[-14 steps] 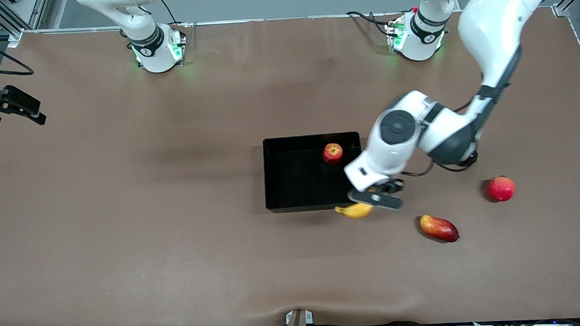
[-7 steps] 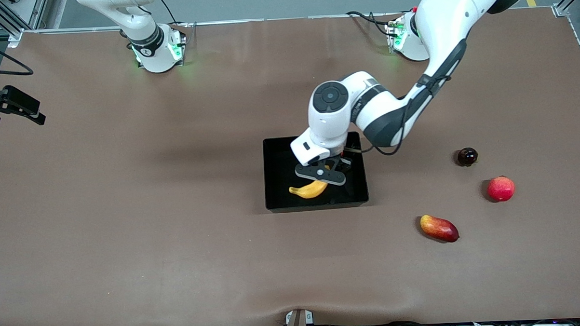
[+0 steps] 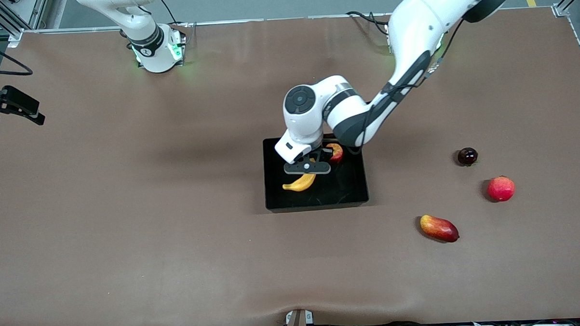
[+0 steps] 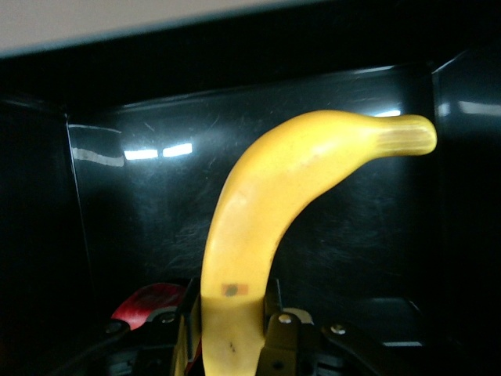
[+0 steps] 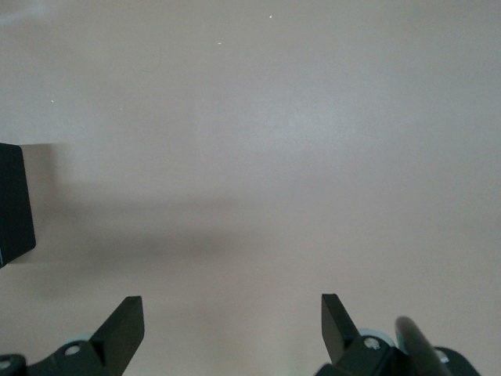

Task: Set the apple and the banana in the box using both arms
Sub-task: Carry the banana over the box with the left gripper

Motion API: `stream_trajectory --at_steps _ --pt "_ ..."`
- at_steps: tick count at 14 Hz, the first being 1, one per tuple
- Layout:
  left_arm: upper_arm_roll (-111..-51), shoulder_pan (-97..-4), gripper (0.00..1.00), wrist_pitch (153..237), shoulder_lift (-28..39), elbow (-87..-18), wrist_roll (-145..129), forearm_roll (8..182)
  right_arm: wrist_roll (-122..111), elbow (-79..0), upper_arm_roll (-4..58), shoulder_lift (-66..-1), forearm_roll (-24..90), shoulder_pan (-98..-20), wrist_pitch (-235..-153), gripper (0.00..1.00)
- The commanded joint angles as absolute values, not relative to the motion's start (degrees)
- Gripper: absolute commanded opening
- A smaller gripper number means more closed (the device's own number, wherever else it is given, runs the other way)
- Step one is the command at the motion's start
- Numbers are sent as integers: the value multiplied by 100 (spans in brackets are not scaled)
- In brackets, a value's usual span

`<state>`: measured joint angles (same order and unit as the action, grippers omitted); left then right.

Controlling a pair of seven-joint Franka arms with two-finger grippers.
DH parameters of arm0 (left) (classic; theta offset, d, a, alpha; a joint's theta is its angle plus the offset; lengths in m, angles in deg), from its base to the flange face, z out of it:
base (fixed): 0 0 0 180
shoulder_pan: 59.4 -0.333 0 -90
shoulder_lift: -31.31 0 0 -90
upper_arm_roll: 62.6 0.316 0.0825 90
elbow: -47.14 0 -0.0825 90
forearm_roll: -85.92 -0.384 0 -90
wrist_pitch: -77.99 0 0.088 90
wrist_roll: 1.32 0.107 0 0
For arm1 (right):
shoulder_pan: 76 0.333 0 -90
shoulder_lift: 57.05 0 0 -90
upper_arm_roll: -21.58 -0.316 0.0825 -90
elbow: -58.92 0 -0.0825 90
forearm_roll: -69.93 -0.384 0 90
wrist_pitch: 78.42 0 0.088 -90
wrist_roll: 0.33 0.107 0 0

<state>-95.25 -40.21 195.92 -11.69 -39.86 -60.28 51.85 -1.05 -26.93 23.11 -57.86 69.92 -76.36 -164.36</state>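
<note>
My left gripper [image 3: 306, 176] is shut on the yellow banana [image 3: 299, 183] and holds it low over the inside of the black box [image 3: 341, 192]. In the left wrist view the banana [image 4: 266, 211] stands between my fingers [image 4: 280, 333], its darker tip toward the box wall [image 4: 156, 211]. The apple [image 3: 337, 152] lies in the box beside the gripper, partly hidden by the left arm; a red part of it shows in the left wrist view [image 4: 149, 300]. My right gripper [image 5: 233, 309] is open and empty over bare table, with a corner of the box [image 5: 14, 205] at the view's edge; it is at the left edge of the front view.
A red-yellow mango [image 3: 439, 228], a larger red-pink fruit [image 3: 500, 188] and a small dark round fruit [image 3: 467, 156] lie on the brown table toward the left arm's end. My black right gripper [image 3: 10, 105] sticks in at the right arm's end.
My left gripper has carried the banana from beside the box's near corner to over its inside, toward the right arm's end. The arm's move uncovered the dark fruit.
</note>
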Motion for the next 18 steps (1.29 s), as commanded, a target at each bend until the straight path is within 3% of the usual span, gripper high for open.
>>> stream_trajectory --at_steps 1,9,12,13,14,15,16,18 --pt "-9125 -3594 0 19559 -1246 -3768 -6171 5103 -156 -2615 2290 -5775 7090 -7670 -16420 100" --pt "-8984 -3584 3 20190 -1720 -3645 -6153 5085 -156 -2615 2290 -5749 7081 -7670 -16412 100" --pt "-8896 -3584 26 20411 -1799 -3645 -6153 5085 -156 -2615 2290 -5749 7072 -7670 -16412 100" --pt "-8879 -3593 38 20429 -1808 -3645 -6144 5085 -156 -2615 2290 -5749 7072 -7662 -16411 100" --pt "-8870 -3584 57 20429 -1799 -3636 -6118 5085 -156 -2615 2290 -5749 7072 -7662 -16420 100" --pt "-8870 -3584 95 20420 -1765 -3601 -6118 5077 -156 -2615 2290 -5749 7072 -7662 -16420 100" --pt "-8870 -3593 100 20377 -1695 -3592 -6083 5076 -156 -2615 2290 -5749 7072 -7662 -16420 100" --pt "-8879 -3637 100 19958 -1458 -3444 -6083 5146 -156 -2615 2290 -5749 7081 -7662 -16420 100"
